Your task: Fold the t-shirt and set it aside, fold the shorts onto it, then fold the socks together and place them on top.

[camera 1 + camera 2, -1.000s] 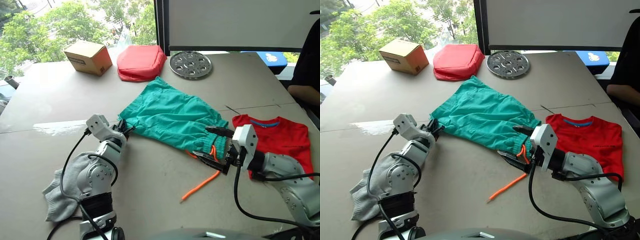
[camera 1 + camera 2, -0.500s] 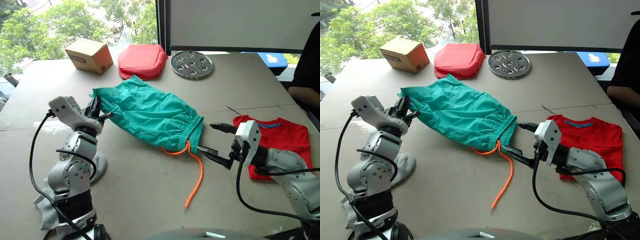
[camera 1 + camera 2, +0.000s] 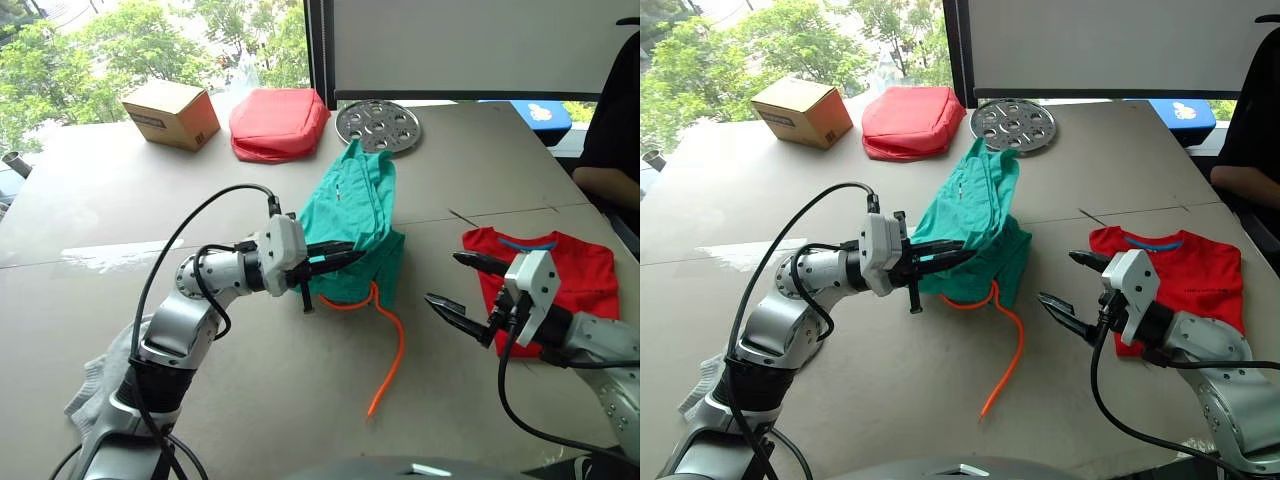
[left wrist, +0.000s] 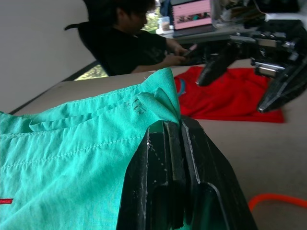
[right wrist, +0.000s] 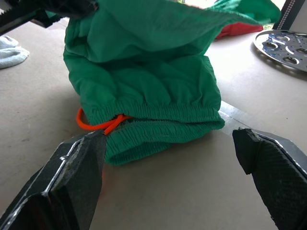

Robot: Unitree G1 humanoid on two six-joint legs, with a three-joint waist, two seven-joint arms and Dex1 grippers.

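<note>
The teal shorts (image 3: 357,215) lie doubled over at the table's middle, the orange drawstring (image 3: 392,345) trailing toward the front. My left gripper (image 3: 347,256) is shut on the shorts' upper edge, holding it just above the waistband; the left wrist view shows teal cloth pinched between the fingers (image 4: 168,143). My right gripper (image 3: 446,279) stands open a little to the right of the waistband, touching nothing. The red t-shirt (image 3: 575,272) lies folded at the right, behind that gripper. The grey-white socks (image 3: 98,385) lie at the front left, partly hidden by my left arm.
Along the back of the table stand a cardboard box (image 3: 172,112), a red padded pouch (image 3: 278,122) and a perforated metal disc (image 3: 378,126). A person in black (image 3: 615,130) sits at the right edge. A blue object (image 3: 542,112) lies at the far right.
My left gripper carried the shorts' leg end up and across to the right, doubling the shorts over the waistband. My right gripper stayed open and drew back rightward.
</note>
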